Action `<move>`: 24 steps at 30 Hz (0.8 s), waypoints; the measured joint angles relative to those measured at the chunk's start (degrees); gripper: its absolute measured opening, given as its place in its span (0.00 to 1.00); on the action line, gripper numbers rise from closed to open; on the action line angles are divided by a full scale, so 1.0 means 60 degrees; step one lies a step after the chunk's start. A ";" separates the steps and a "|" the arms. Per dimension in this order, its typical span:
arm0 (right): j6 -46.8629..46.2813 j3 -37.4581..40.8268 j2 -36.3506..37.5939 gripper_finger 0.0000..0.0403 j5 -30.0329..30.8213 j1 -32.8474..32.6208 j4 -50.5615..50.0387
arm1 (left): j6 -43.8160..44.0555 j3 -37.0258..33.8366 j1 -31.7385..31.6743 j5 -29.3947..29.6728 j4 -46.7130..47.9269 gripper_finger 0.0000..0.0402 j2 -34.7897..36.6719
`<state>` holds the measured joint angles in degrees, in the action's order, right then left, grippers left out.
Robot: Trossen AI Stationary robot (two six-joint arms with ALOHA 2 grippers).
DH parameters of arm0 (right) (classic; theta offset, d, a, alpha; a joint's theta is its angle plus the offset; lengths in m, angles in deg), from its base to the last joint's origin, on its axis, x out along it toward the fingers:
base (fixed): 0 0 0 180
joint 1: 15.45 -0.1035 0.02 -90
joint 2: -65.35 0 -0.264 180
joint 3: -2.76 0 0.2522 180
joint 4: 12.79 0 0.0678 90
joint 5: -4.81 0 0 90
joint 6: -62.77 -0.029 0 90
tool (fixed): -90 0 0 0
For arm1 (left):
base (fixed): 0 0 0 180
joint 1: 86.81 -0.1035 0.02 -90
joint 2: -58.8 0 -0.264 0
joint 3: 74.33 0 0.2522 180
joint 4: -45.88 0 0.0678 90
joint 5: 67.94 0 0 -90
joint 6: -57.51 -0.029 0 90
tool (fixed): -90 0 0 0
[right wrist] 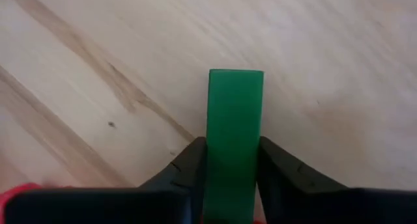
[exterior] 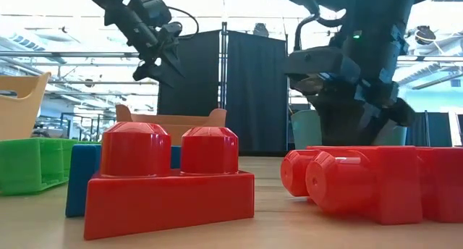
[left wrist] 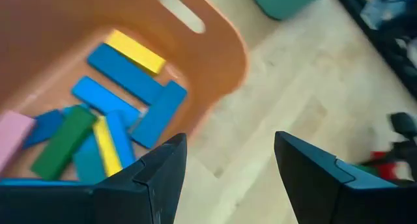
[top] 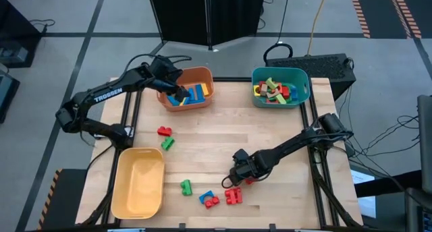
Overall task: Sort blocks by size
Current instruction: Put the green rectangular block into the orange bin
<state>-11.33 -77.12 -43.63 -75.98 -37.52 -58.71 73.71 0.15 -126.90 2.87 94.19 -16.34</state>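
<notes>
Green bar (right wrist: pixel 235 129) lengthwise between right gripper (right wrist: pixel 233 160) jaws, pointing forward

Pale wooden worktop (top: pixel 223 134) carries three plastic bins: orange (top: pixel 202 75) and teal (top: pixel 302 80) at far edge, yellow (top: pixel 138 185) near left corner.

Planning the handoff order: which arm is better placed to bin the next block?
Right. Its end effector is already shut on a green bar above the table, while the left end effector hangs open and empty over the orange bin.

White "TROSSEN" lettering runs along the left arm (top: pixel 108 95).
</notes>
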 joint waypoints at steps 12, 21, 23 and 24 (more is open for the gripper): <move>0.2584 -0.1488 -0.0049 0.23 0.1931 0.0505 -0.0135 | 0.0334 -0.0002 0.0002 -0.2033 0.0335 0.56 0.0007; 0.5411 -0.2540 -0.0031 0.23 0.2486 0.1329 -0.0168 | 0.1294 -0.0002 0.0095 -0.2581 0.0335 0.56 0.0007; 0.6028 -0.2722 -0.0022 0.23 0.2535 0.1558 -0.0162 | 0.1492 -0.0002 0.0167 -0.2679 0.0338 0.56 0.0007; 0.6315 -0.2804 -0.0017 0.23 0.2604 0.1675 -0.0164 | 0.1502 -0.0002 0.0221 -0.2805 0.0335 0.56 0.0007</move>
<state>26.56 -93.94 -43.74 -60.35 -27.46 -59.69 82.72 0.14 -125.58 -13.96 96.19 -16.29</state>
